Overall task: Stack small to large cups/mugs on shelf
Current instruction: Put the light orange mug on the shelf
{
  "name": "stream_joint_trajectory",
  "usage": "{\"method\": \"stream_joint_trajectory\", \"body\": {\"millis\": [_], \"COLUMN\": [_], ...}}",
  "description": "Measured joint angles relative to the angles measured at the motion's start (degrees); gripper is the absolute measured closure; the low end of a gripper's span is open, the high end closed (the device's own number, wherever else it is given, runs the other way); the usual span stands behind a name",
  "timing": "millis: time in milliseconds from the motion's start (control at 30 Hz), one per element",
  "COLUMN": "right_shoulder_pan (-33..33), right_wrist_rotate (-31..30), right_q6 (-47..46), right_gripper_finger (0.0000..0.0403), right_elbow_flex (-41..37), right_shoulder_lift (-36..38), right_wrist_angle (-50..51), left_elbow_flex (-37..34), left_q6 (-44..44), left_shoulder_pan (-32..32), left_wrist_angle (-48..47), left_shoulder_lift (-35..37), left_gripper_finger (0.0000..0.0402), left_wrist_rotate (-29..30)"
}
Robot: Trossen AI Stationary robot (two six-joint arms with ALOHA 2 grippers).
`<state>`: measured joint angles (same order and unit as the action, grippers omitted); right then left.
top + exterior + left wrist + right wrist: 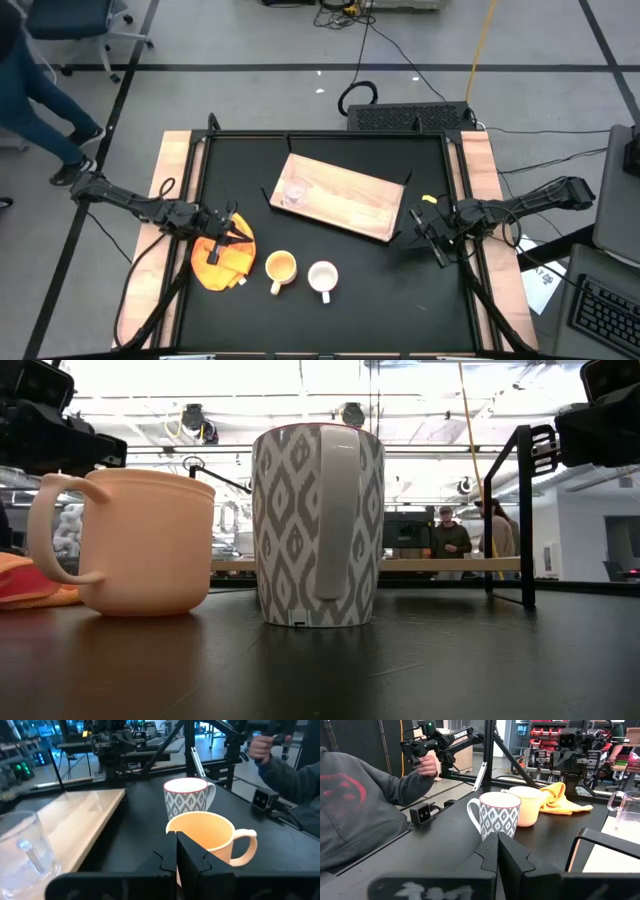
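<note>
Looking down, we see the clear glass cup [295,189] on the shelf [345,205], the yellow-orange mug [280,268] and white mug [322,277] on the counter [400,290] (both pincers shut, empty): left pincer [222,240] over the cloth [222,262], right pincer [437,240] beside the shelf.

In the low view the white mug [317,525] hides part of the shelf [450,564] behind it, and the glass cup is partly seen there. The yellow mug [140,540] covers a little of the cloth [30,585], which the left edge cuts. In the left wrist view the glass cup [22,852] is cut by the edge. A person [355,800] is cut off in the right wrist view, the face out of frame.
</note>
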<state>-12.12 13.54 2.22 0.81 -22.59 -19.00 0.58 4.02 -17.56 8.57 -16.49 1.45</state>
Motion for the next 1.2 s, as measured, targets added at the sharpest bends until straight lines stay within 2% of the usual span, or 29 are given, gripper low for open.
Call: {"method": "stream_joint_trajectory", "body": {"millis": [367,667,900,1067,1200], "right_shoulder_pan": [0.0,0.0,0.0,0.0,0.0], "right_wrist_rotate": [0.0,0.0,0.0,0.0,0.0], "right_q6": [0.0,0.4,0.4,0.4,0.4], "right_gripper_finger": [0.0403,0.0403,0.0403,0.0403,0.0403], "right_elbow_flex": [0.0,0.0,0.0,0.0,0.0], "right_shoulder_lift": [0.0,0.0,0.0,0.0,0.0], "right_wrist_angle": [0.0,0.0,0.0,0.0,0.0], "left_elbow_flex": [0.0,0.0,0.1,3.3,7.5], "left_q6": [1.5,-3.3,-1.4,-1.0,-0.9], "left_shoulder_pan": [0.0,0.0,-0.3,-1.0,-1.3], "left_wrist_angle": [2.7,8.7,13.3,13.8,14.2], "left_shoulder_lift": [0.0,0.0,0.0,-1.4,-5.8], "left_gripper_finger": [0.0395,0.0394,0.0394,0.0394,0.0394], "left_wrist_rotate": [0.0,0.0,-2.9,-2.9,-2.9]}}
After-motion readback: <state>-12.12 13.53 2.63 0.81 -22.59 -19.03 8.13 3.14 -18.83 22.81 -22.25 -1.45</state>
